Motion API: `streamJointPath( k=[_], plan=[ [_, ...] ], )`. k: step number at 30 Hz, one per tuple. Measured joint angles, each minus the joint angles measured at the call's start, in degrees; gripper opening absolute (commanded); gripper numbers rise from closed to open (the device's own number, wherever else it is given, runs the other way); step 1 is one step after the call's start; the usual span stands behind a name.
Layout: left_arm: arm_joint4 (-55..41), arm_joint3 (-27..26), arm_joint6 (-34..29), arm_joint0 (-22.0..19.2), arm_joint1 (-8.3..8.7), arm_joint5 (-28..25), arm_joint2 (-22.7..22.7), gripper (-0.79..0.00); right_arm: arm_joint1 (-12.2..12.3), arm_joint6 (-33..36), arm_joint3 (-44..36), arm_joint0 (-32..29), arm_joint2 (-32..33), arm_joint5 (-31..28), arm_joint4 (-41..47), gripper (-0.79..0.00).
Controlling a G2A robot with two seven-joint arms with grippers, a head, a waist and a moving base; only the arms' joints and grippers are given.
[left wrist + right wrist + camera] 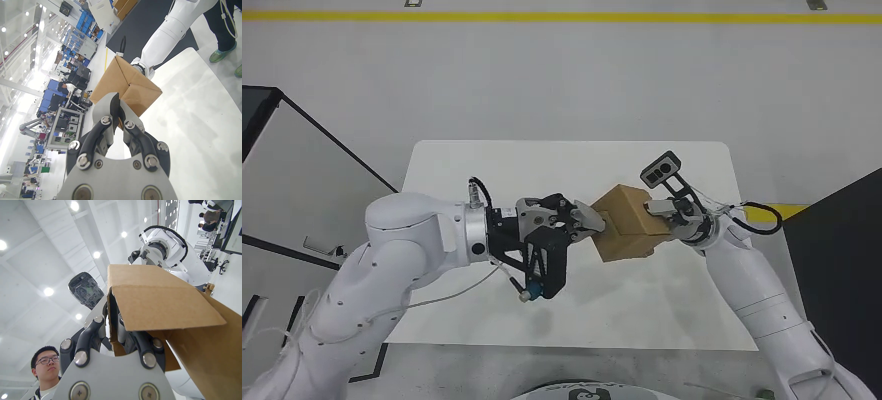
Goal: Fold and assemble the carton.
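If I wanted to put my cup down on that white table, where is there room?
The table is bare along its far edge, beyond both arms, and along the near edge between the arms. The middle is crowded: both sets of jaws clamp the carton there.

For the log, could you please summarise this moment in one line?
carton: partly folded; left gripper: shut on carton; right gripper: shut on carton

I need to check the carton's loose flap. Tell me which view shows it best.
The right wrist view: the flap juts out unfolded, close up, beside the right gripper clamped on a wall. The left wrist view shows the carton from its closed faces; the top view shows it small and from above.
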Motion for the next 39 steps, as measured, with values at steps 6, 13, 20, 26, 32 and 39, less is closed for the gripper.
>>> streamJointPath(
  k=[6, 13, 20, 26, 32, 39],
  plan=[
    [-0.74, 0.33, 0.45, 1.63, 0.46, 0.27, -3.58, -0.785, 0.38, 0.0, 0.58, -0.25, 0.88, -0.55, -0.37, -0.785],
    [-1.89, 0.36, 0.54, 3.71, 1.04, -1.9, -7.18, 0.0, 0.54, 0.0, 0.73, -0.5, 1.47, -1.0, -0.47, -0.785],
    [-2.05, 0.65, 0.28, 4.04, 1.04, -1.3, -7.41, 0.0, 0.53, 0.0, 0.73, -0.49, 1.46, -0.99, -0.47, -0.785],
    [-7.92, 3.45, 1.9, 6.49, 1.7, -4.74, -12.72, 0.0, 0.53, 0.0, 0.73, -0.49, 1.46, -0.99, -0.47, -0.785],
    [-15.2, 6.24, 3.59, 9.95, 3.06, -6.42, -17.88, 0.0, 0.53, 0.0, 0.73, -0.49, 1.46, -0.99, -0.47, -0.785],
    [-20.3, 8.46, 6.77, 13.28, 6.09, -6.4, -23.59, 0.0, 0.53, 0.0, 0.73, -0.49, 1.46, -0.99, -0.47, -0.785]
  ],
)
